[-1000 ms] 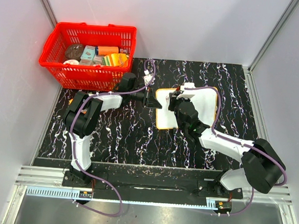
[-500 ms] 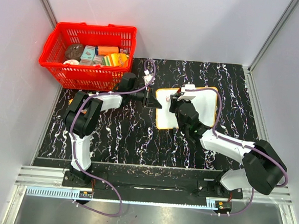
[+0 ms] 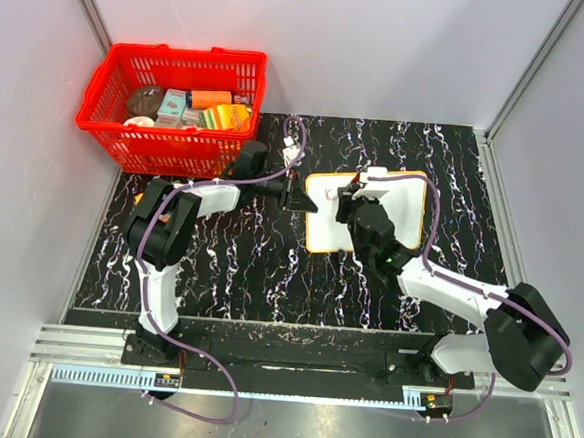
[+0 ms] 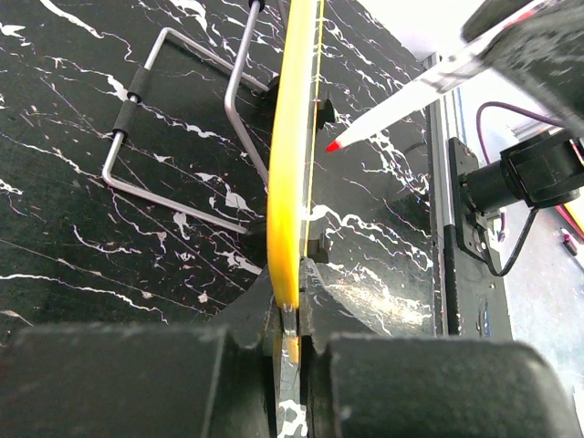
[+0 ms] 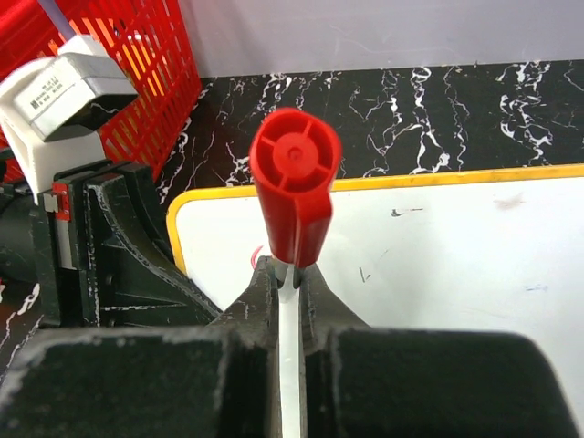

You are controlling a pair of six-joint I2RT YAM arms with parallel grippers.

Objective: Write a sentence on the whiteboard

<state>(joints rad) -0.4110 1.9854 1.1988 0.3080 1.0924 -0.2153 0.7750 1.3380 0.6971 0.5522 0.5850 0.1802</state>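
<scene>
The whiteboard (image 3: 405, 212) lies in the middle of the table (image 3: 219, 264), with its long side running left to right. The left claw (image 4: 289, 315) is pinched tight on the board's yellow rim at the left edge. The right claw (image 5: 285, 274) is squeezed narrow around a marker (image 5: 294, 182) with a red end.

What matters most is the marker's red tip (image 4: 333, 146) — it points at the white face, just beside it, close to the left edge and the left claw. From the side there seems to be a thin gap, but I cannot tell for sure if the tip touches. The bare white face stretches away to the right of the tip, so the right arm is the one placed to write.

In the right wrist view the tip hides behind the marker. The sentence cannot be read — only a few tiny marks (image 5: 401, 212) show. A wire stand (image 4: 173, 119) lies behind the board, partly cut off.
</scene>
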